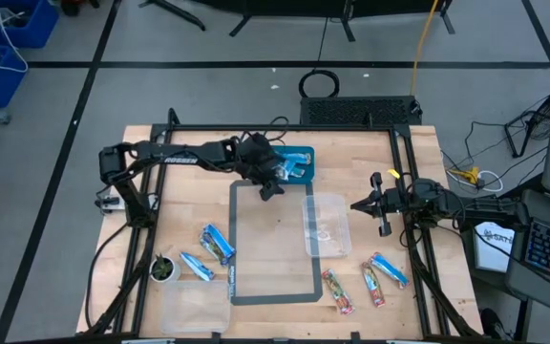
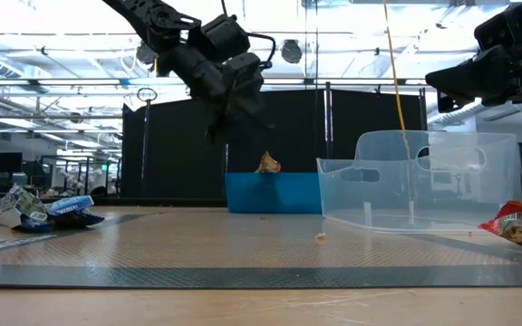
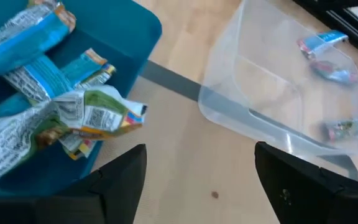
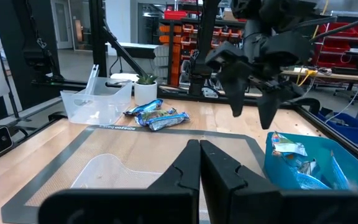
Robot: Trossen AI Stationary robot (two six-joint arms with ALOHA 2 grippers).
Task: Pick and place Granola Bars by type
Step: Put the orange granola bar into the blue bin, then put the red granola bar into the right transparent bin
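I see crinkled blue-and-silver Granola Bars point(image 3: 36, 68) heaped in the blue bin point(image 1: 299, 164), my left gripper point(image 1: 273, 182) spread empty above, right gripper point(image 1: 378, 212) pressed together.

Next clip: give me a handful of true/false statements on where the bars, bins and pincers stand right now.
1. The left pincer is open and empty beside the blue bin. True.
2. The blue bin is empty. False: wrapped bars lie in it.
3. The right pincer grips a red bar. False: it is shut, holding nothing.
4. The clear bin by the mat holds no bars. True.
5. Red-wrapped bars lie on the table. True.
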